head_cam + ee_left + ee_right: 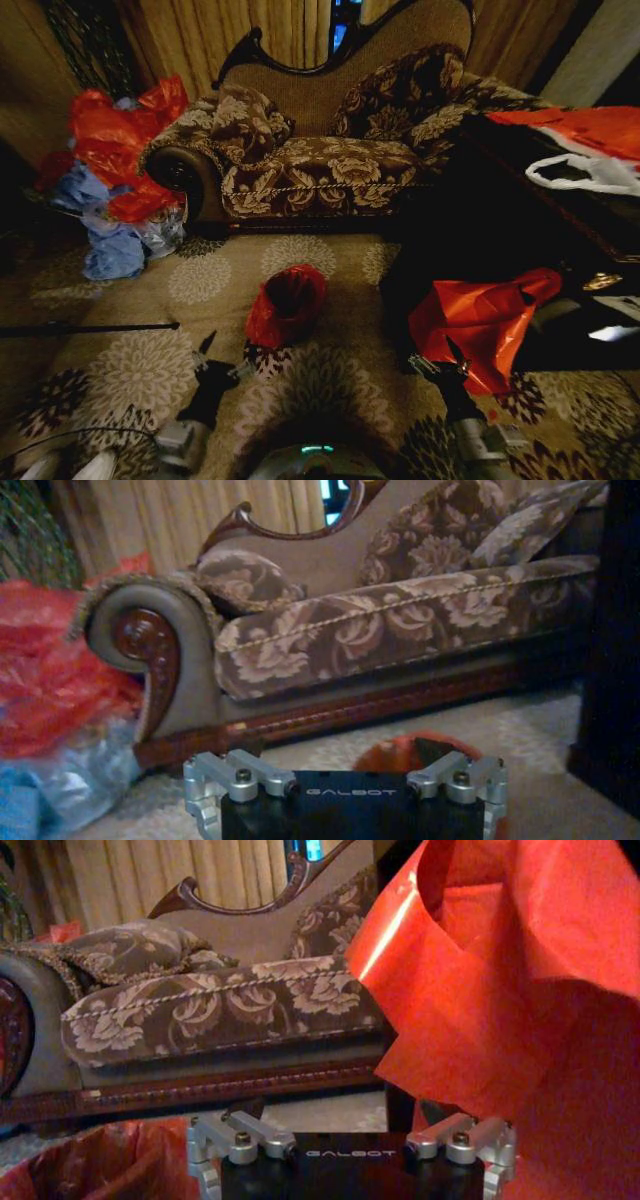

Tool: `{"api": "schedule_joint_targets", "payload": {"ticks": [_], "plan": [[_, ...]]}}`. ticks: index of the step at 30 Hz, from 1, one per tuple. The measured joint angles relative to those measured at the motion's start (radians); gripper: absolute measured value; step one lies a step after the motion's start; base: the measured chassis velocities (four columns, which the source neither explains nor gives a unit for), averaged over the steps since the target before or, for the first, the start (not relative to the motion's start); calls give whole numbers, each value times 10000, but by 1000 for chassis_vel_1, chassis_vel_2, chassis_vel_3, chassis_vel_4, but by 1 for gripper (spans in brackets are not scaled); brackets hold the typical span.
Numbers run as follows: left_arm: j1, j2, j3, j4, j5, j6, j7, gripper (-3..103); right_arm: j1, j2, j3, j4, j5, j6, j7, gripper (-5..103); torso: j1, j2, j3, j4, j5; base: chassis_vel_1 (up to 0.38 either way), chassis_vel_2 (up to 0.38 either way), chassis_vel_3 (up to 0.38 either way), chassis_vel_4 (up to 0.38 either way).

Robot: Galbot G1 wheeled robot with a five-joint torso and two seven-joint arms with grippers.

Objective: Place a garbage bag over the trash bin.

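Note:
The red crinkly garbage bag (287, 305) wraps a small round shape on the carpet in front of the sofa, its mouth open and dark inside. The trash bin is hidden under it. In the left wrist view the garbage bag (390, 751) lies just beyond my left gripper (340, 744). It also shows low in the right wrist view (90, 1162). My left gripper (207, 348) hovers open a little short and left of the bag. Further right, my right gripper (452, 358) is open and empty, beside the larger bag.
A larger red-orange bag with a handle hole (480, 318) hangs off a dark table (500, 220) at the right. A floral sofa (320, 165) stands behind. A heap of red and blue bags (115, 180) lies at the left. A thin dark rod (90, 327) lies on the carpet.

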Motion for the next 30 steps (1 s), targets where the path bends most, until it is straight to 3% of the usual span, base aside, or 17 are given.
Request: {"api": "schedule_joint_targets", "payload": {"ticks": [5, 10, 18, 30], "plan": [[367, -471, -829, 18, -300, -315, 325, 100, 60, -79, -235, 46, -149, -20, 307, 100, 0, 0, 0, 2, 1, 0, 0, 0, 0], [672, -933, -670, -43, -173, -645, 324, 100, 274, -143, -367, 149, -268, -182, 528, 100, 0, 0, 0, 2, 0, 0, 0, 0, 0], [885, -1163, -526, -193, -127, -331, 318, 100, 251, -182, -543, 524, -294, -495, 682, 100, 0, 0, 0, 0, 0, 0, 0, 0, 0], [881, -1155, -500, -197, -105, -299, 319, 100, 237, -182, -548, 532, -297, -506, 688, 100, 0, 0, 0, 1, 0, 0, 0, 0, 0]]}}
